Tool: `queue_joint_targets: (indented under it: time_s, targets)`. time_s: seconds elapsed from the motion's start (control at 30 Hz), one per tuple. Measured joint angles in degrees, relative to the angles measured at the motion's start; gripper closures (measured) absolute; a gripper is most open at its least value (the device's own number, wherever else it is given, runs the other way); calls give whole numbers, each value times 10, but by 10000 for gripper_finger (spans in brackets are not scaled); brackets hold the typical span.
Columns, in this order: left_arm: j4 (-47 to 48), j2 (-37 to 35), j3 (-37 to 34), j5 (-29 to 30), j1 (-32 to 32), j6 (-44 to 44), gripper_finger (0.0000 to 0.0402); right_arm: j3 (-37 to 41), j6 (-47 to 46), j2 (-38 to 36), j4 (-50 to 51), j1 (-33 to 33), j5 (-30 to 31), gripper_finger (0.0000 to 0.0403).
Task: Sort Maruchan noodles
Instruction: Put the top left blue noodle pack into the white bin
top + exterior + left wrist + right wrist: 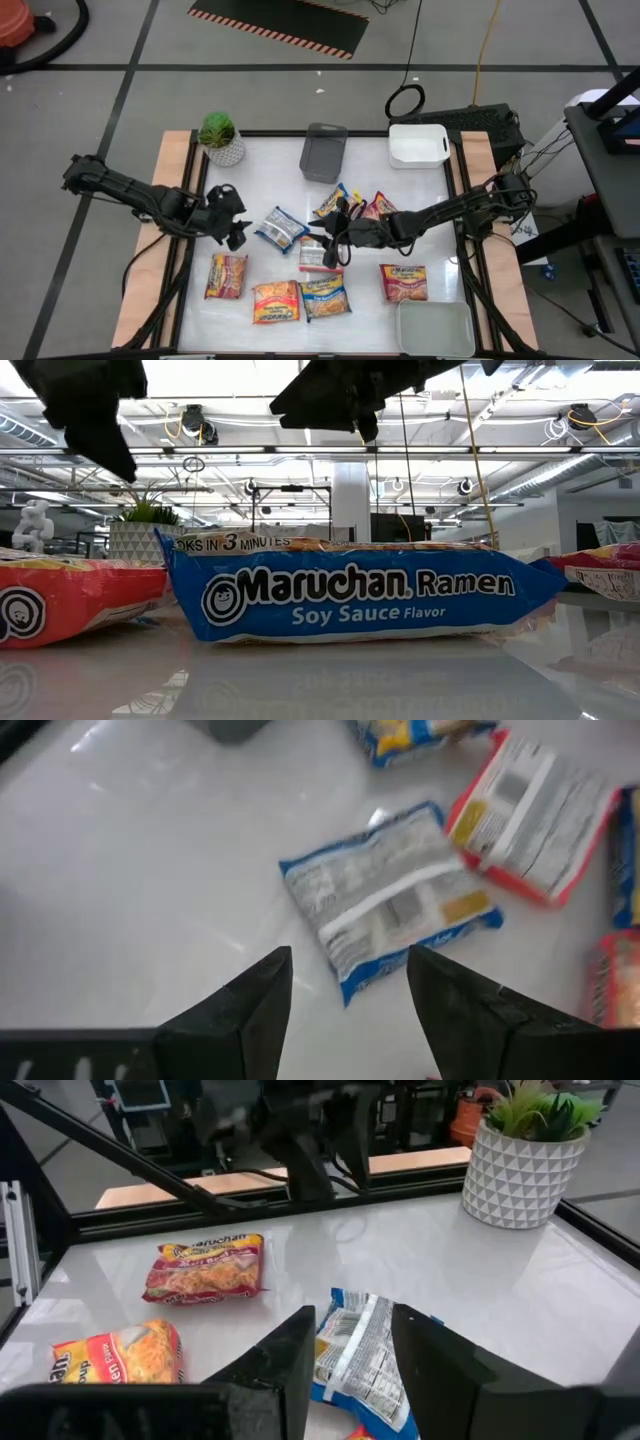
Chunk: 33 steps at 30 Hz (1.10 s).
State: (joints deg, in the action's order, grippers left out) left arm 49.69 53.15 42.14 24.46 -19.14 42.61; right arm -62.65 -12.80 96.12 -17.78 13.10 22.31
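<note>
White table (420, 215), noodle packets (300, 300) scattered mid-table, unsorted. Left gripper (232, 232) jaws parted, empty, near blue face-down packet (279, 228). Right gripper (338, 238) jaws parted over white-and-red packet (316, 256). Probable step: picking 1 packet; next needs descent, closing.

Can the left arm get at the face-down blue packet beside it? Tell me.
Probably yes. The left pincer is open, hanging just short of the blue packet, with bare table between. The right pincer works farther right.

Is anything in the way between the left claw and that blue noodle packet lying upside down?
Nothing visible is. The left gripper hangs open beside the blue packet, with only bare white table between them. The right gripper sits on the packet's other side, not in the gap.
</note>
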Motion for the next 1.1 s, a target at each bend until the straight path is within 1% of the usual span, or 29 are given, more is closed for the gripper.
queue_joint_targets:
  time_s: [0.17, 0.3, 0.47, 0.57, 0.67, 0.83, 1.1]
  targets:
    - [1, 42, -29, -46, 13, 10, 197, 0, 2, 0, 0, 0, 0, 273]
    - [-3, 87, -36, -86, 32, 10, 197, 0, 5, 0, 0, 0, -1, 273]
    - [-14, 135, -36, -94, 65, -2, 197, 0, 16, 0, 0, 0, -1, 273]
    - [-41, 158, -36, -115, 87, -18, 197, 0, 17, 0, 0, 0, -2, 273]
    - [-73, 177, -36, -130, 101, -34, 197, 0, 26, 0, 1, 1, -30, 273]
    - [-106, 209, -36, -149, 109, -66, 196, 0, 30, 0, 0, 1, -46, 273]
    - [-110, 250, -36, -158, 109, -69, 196, 0, 30, 0, 0, 1, -46, 273]
